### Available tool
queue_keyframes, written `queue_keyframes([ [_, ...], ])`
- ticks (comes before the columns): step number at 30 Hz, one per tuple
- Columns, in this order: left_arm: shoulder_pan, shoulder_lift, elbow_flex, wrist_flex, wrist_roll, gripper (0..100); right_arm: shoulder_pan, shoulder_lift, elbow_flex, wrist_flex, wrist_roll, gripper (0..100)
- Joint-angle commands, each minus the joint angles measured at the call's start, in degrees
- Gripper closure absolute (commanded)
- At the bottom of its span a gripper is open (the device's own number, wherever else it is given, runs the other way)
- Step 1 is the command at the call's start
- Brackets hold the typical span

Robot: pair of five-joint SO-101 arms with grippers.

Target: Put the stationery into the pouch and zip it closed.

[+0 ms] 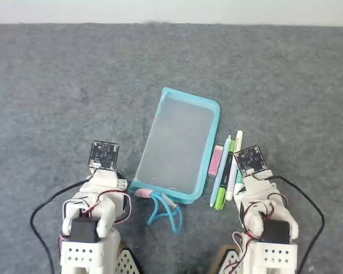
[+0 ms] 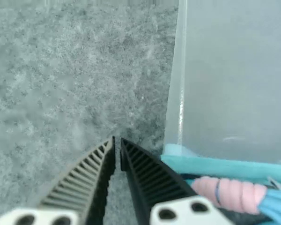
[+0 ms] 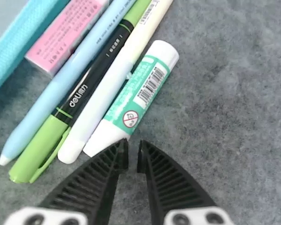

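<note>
pens (image 1: 220, 171), eraser (image 1: 215, 160) and glue stick (image 3: 136, 93) lie just outside the pouch (image 1: 177, 145); left gripper (image 2: 117, 146) and right gripper (image 3: 132, 151) both pinched shut

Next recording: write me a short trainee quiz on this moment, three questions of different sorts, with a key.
1. True or false: the pink eraser lies inside the pouch.
2. Which thing lies nearest the right gripper? A) glue stick B) pink eraser C) pouch
3. Fill in: the jaws of the left gripper hold ____.
Key: 1 false, it lies outside, beside the pouch; 2 A; 3 nothing.
</note>
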Motion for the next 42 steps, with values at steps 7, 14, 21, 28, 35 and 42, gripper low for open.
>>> queue_keyframes([
  [7, 0.2, -1.2, -0.7, 0.2, 0.9, 98, -0.7, -0.7, 1.1, -1.3, 0.5, 94.3],
  [14, 0.2, -1.2, -0.7, 0.2, 0.9, 98, -0.6, -0.9, 1.1, -2.3, 0.7, 94.0],
  [21, 0.2, -1.2, -0.7, 0.2, 0.9, 98, 4.4, -0.9, 0.4, -8.3, 14.5, 94.3],
  [28, 0.2, -1.2, -0.7, 0.2, 0.9, 98, -1.7, -0.3, -8.4, -5.1, 11.6, 94.4],
  [35, 0.2, -1.2, -0.7, 0.2, 0.9, 98, -10.9, 15.4, -23.4, -3.8, 7.7, 94.2],
  [42, 0.2, -1.2, -0.7, 0.2, 0.9, 98, -21.2, 52.9, -46.9, -7.2, -1.0, 93.9],
])
